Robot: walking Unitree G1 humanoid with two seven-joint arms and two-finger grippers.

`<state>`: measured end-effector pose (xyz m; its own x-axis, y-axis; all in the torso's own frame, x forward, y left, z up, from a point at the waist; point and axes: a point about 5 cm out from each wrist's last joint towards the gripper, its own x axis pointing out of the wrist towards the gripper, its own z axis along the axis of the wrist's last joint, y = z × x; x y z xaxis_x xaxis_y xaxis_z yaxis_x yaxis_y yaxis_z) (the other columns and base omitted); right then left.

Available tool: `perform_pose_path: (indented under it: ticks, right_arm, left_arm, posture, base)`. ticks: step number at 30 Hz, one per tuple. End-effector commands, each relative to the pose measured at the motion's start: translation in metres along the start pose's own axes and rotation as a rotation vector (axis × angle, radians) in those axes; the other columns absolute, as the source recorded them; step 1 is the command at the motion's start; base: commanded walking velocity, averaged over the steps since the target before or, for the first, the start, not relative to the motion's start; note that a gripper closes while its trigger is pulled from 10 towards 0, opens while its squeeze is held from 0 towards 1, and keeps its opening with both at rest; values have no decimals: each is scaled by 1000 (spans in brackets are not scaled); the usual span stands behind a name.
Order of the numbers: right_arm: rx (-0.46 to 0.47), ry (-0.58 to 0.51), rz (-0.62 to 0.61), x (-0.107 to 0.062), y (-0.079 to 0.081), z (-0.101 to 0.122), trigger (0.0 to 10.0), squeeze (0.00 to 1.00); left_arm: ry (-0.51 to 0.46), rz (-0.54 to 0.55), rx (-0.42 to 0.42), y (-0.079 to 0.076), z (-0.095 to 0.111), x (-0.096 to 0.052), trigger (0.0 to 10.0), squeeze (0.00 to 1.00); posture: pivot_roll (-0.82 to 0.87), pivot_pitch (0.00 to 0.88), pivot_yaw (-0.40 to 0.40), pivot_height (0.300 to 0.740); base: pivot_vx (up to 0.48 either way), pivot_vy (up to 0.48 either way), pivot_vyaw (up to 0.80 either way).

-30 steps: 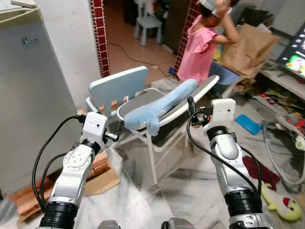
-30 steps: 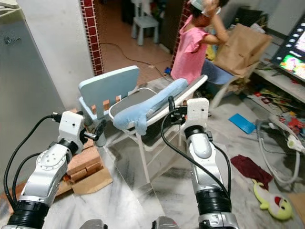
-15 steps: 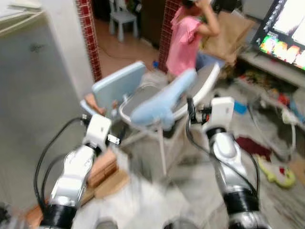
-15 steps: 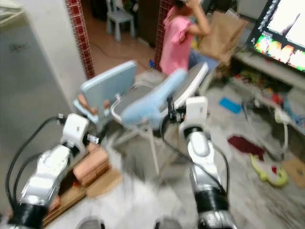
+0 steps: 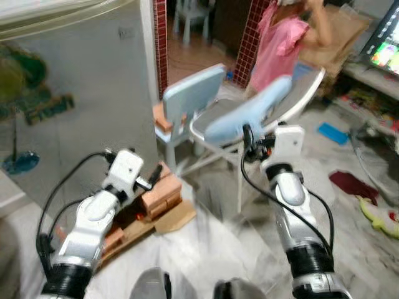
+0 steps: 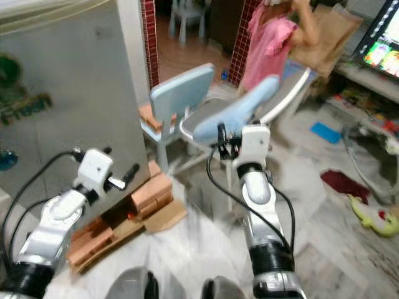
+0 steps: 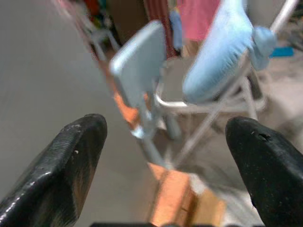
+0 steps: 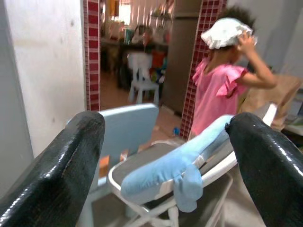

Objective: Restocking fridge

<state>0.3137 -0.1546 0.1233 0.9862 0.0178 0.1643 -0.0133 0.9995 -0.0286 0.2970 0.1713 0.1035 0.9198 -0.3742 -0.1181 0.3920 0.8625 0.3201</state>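
The grey fridge (image 5: 68,106) stands at the left with its door shut and a few coloured stickers on its front. Both arms are raised before me with nothing in them. My left gripper (image 5: 151,177) is open and sits close to the fridge's lower right corner; its two black fingers (image 7: 71,161) stand wide apart in the left wrist view. My right gripper (image 5: 248,134) is open too and points at the blue-cushioned seat (image 8: 175,165). No item for stocking is in view.
A small light-blue chair (image 5: 193,93) and a reclined seat with a blue cushion (image 5: 249,115) stand right of the fridge. Bricks on cardboard (image 5: 159,193) lie at the fridge's foot. A person in pink (image 5: 283,43) stands behind. Toys and a cloth (image 5: 352,184) litter the right floor.
The whole view has swung left and is blurred, so the fridge now takes up more of the left side. Both arms hold the same raised pose, fingers still apart.
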Motion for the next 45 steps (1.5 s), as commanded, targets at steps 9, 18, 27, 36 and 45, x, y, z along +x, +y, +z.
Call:
perform_pose_path:
  ticks: [9,18,27,36,45]
  right_arm:
    - [-34,6,-66,-4,-8,-7,10000,0]
    - [-52,13,-112,-4,-18,-8,10000,0]
    - [-39,60,-149,-22,-25,-21,10000,0]
    - [-60,80,-110,-24,-26,-22,10000,0]
    - [-60,85,-98,-29,-25,-22,10000,0]
  left_arm:
    - [-6,8,24,12,2,9,10000,0]
    - [0,-9,28,5,-5,4,10000,0]
    - [38,17,-21,3,-18,-10,10000,0]
    - [38,16,-60,-8,-22,-19,10000,0]
    - [46,44,-80,-1,-23,-27,10000,0]
  posture:
    - [10,0,47,740]
    - [11,0,24,740]
    - [-1,0,9,740]
    - [3,14,-24,740]
    - [9,19,-33,740]
  base:
    - [0,0,0]
    - [0,0,0]
    - [0,251,0]
    - [0,448,0]
    - [0,439,0]
